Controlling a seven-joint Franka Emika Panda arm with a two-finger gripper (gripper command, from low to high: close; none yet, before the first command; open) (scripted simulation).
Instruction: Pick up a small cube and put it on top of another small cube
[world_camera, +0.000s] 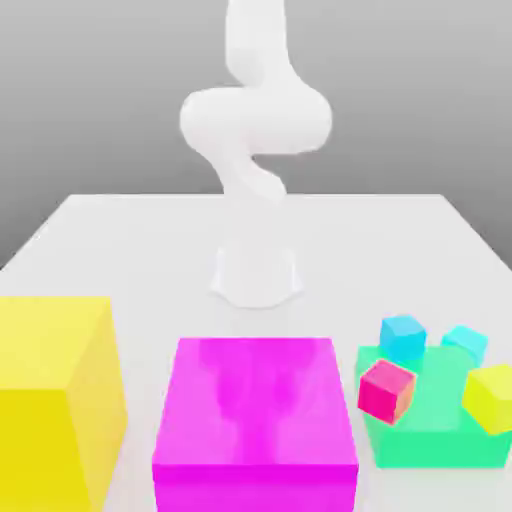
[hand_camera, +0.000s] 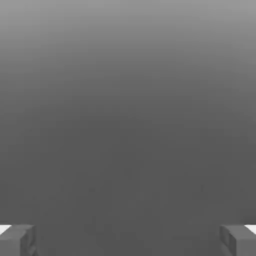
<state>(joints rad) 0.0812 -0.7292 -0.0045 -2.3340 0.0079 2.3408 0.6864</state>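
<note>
You have the white arm (world_camera: 255, 130) standing at the back middle of the pale worktop (world_camera: 120, 240), rising from its round base. In the hand view the pincer (hand_camera: 128, 240) stands wide, its two grey fingertips (hand_camera: 17, 240) far apart with only grey background between them and nothing held. On the exterior view's right a flat green slab (world_camera: 430, 435) carries the small cubes: a magenta-red cube (world_camera: 386, 390) at its near left part, a yellow-green cube (world_camera: 490, 398) at its right edge, and two cyan cubes (world_camera: 403, 337) (world_camera: 466, 342) at the back, all apart from each other. A large magenta block (world_camera: 255, 420) sits front centre; a large yellow block (world_camera: 55, 395) sits on the exterior view's left.
</note>
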